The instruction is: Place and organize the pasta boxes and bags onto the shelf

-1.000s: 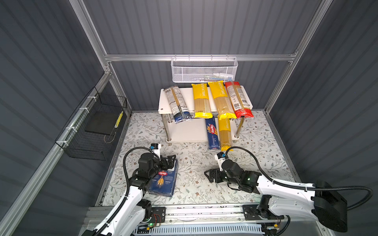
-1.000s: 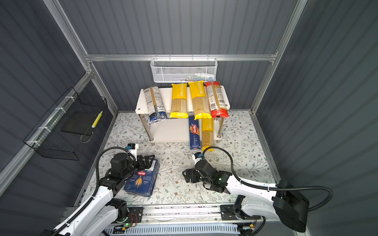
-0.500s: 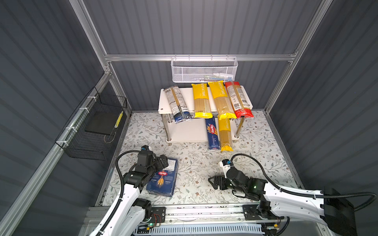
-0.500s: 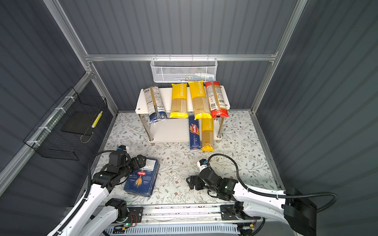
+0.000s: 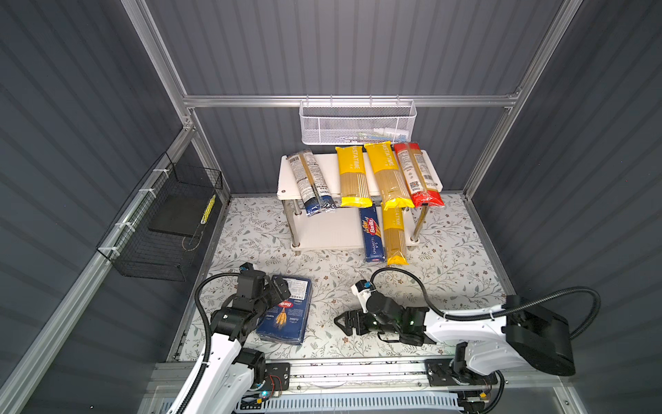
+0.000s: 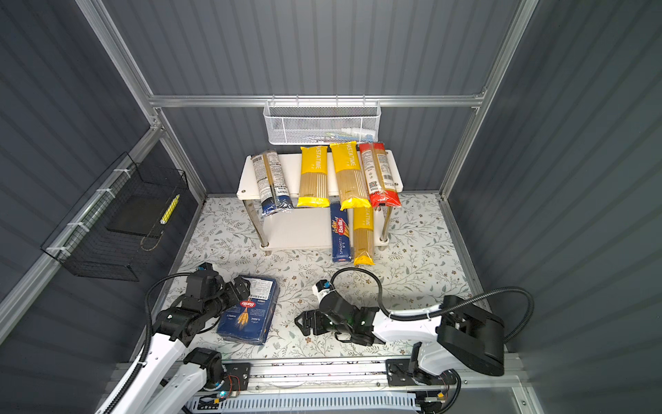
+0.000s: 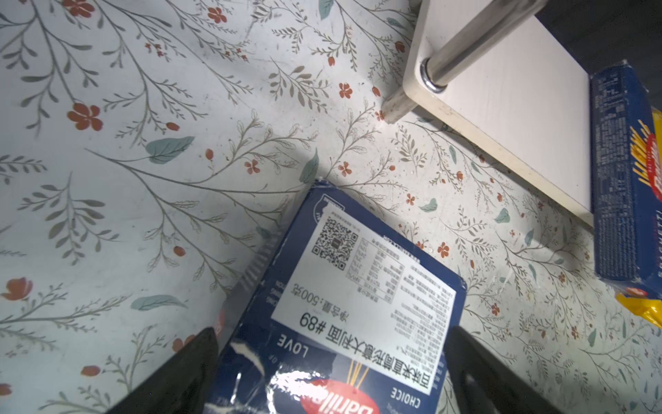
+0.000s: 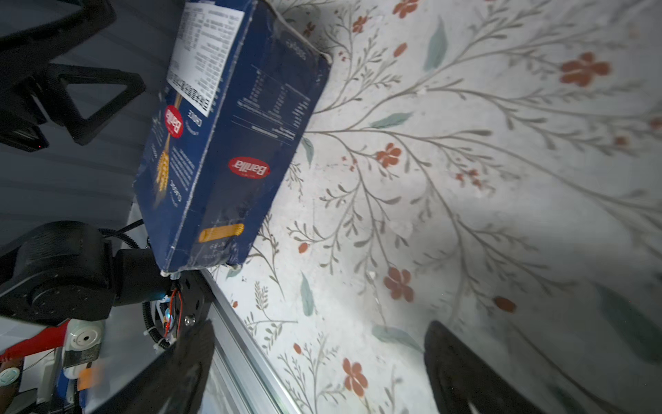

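The wide Barilla pasta box (image 5: pixel 286 313) (image 6: pixel 250 312) lies flat on the floral mat at the front left. My left gripper (image 5: pixel 279 290) (image 7: pixel 331 333) hovers open over its far end, and its fingers (image 7: pixel 200 358) straddle the box's white label. Low over the mat to the box's right, my right gripper (image 5: pixel 345 322) (image 8: pixel 322 344) is open and holds nothing. The shelf (image 5: pixel 286 172) carries several bags on top: one navy-ended (image 5: pixel 311 182), two yellow (image 5: pixel 353 175), one red-ended (image 5: pixel 417 175). On its lower board lie the narrow spaghetti box (image 5: pixel 372 233) and a yellow bag (image 5: pixel 394 233).
A white mesh basket (image 5: pixel 358 125) hangs on the back wall above the shelf. A black wire basket (image 5: pixel 161 222) hangs on the left wall. An aluminium rail (image 5: pixel 322 369) runs along the front edge, close to both arms' bases.
My right gripper has drawn back toward the front edge and left, toward the wide box. The left gripper has shifted slightly left over the box's far end. The box has not moved.
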`<state>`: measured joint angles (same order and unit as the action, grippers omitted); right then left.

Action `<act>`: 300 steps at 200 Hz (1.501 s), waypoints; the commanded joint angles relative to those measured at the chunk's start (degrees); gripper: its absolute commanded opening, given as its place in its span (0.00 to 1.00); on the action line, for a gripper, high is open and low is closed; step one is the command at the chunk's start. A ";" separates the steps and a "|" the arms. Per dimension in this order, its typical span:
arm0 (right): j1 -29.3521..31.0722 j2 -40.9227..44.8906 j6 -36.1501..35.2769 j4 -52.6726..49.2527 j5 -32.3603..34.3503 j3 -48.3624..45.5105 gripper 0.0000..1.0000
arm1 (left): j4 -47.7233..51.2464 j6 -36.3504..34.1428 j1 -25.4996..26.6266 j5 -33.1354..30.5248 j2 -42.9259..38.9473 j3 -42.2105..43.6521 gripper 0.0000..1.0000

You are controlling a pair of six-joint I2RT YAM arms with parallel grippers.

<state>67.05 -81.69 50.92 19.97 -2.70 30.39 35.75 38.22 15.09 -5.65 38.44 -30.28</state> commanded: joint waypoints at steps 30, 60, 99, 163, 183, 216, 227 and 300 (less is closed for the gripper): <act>2.08 -11.73 3.96 12.96 -4.62 7.11 0.93 | 0.20 1.74 -0.06 -3.93 1.36 2.03 0.99; 2.15 -16.16 7.09 19.81 -4.78 8.36 0.92 | -3.06 1.86 -0.07 -2.31 1.19 3.51 1.00; 2.26 -20.28 7.59 19.31 -6.00 11.59 0.93 | -6.83 1.08 -0.07 3.47 4.21 3.67 1.00; 1.84 -22.36 8.21 21.84 -6.93 11.99 0.94 | -13.09 -3.62 -0.07 10.93 7.82 3.44 1.00; 1.60 -22.14 8.48 22.53 -6.89 11.42 0.95 | -18.18 -3.67 -0.06 15.99 9.41 4.45 1.00; 1.35 -21.38 8.41 24.06 -6.37 9.86 0.95 | -23.39 -4.26 0.00 21.29 12.92 4.23 1.00; 1.28 -20.76 8.58 24.83 -5.87 8.85 0.95 | -24.88 -4.68 0.02 22.75 13.99 3.88 1.00; 0.99 -11.47 7.58 30.82 1.63 -3.87 0.95 | -33.72 -5.32 2.45 30.59 21.87 2.35 0.99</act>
<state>68.55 -95.59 59.33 46.30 -5.23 30.26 5.34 34.06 16.14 19.97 57.60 -26.35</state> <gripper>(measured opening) 0.949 0.995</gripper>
